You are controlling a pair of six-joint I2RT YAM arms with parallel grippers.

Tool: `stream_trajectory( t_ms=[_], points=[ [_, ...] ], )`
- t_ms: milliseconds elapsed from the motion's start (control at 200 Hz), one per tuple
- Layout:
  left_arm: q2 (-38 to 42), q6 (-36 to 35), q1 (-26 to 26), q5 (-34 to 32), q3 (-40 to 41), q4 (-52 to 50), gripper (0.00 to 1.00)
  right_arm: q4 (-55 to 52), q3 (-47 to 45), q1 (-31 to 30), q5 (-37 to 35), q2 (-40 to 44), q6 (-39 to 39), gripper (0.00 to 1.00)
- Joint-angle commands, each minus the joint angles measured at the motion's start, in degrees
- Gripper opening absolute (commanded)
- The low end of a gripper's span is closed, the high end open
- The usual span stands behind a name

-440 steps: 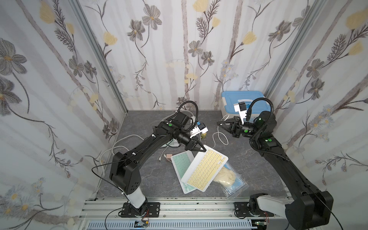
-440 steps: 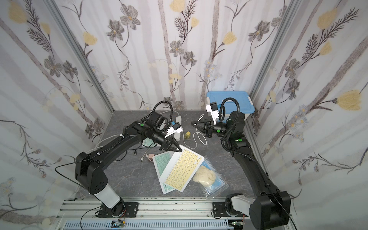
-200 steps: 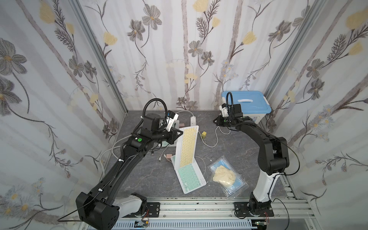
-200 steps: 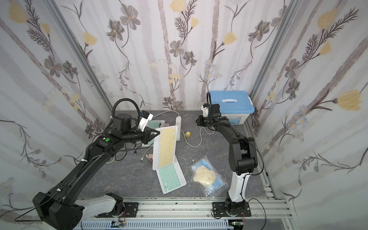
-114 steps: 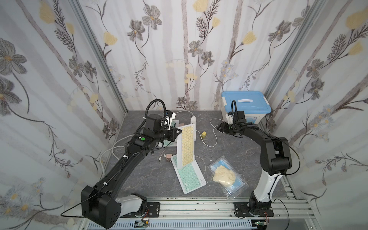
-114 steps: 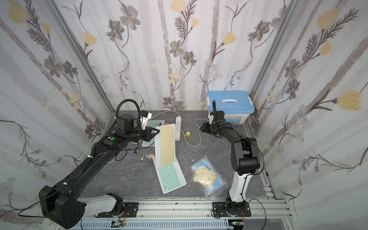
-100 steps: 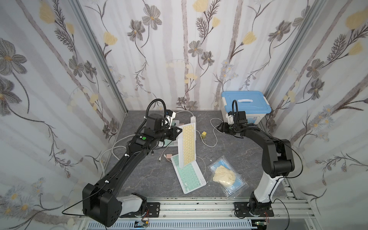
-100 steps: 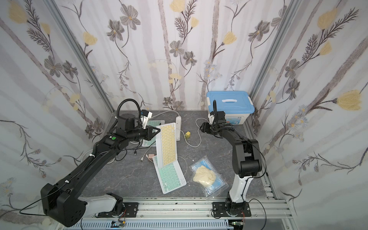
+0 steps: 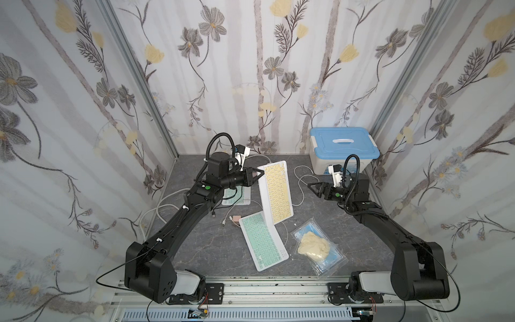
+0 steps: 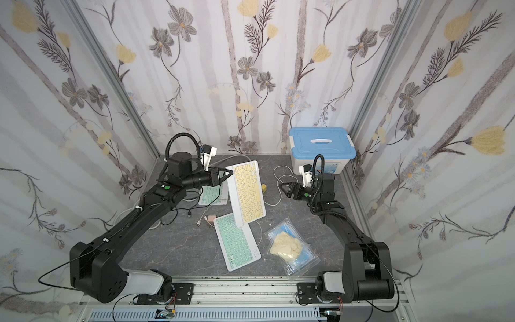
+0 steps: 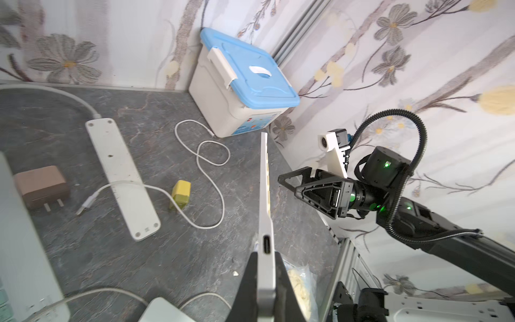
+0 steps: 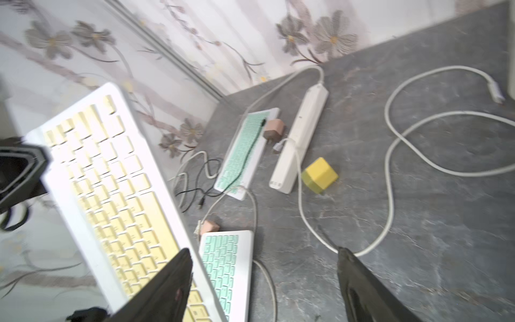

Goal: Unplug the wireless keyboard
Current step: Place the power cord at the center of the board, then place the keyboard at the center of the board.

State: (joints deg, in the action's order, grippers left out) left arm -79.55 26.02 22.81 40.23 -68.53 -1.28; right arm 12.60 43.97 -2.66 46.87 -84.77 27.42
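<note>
L hand (image 9: 260, 175) grips yellow kbd (image 9: 277, 195) | R hand (image 9: 313, 189) spread, empty | white cable (image 11: 223, 206) btwn

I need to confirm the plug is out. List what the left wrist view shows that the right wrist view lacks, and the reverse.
Left wrist only: the empty port on the yellow keyboard, the box's blue lid. Right wrist only: the yellow keys, a black cable lying across a mint keyboard. Both: the left gripper clamping the yellow keyboard, the open right gripper, the power strip, yellow charger, white cable.
</note>
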Motion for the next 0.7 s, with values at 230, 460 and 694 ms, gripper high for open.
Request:
stream_trajectory(
  t_ms=[230,460,694],
  points=[
    [-3.8,4.2,1.6,19.4,-7.7,11.2,0.00,19.0,-2.6,-4.2,23.4,5.4,1.2,0.83],
    [-6.0,0.6,3.2,20.8,-9.9,7.2,0.00,20.6,0.2,-6.2,25.4,5.3,4.9,0.52],
    [-7.7,1.1,3.3,19.3,-11.0,7.1,0.00,20.7,0.5,-6.1,25.2,4.6,7.1,0.12]
  ],
)
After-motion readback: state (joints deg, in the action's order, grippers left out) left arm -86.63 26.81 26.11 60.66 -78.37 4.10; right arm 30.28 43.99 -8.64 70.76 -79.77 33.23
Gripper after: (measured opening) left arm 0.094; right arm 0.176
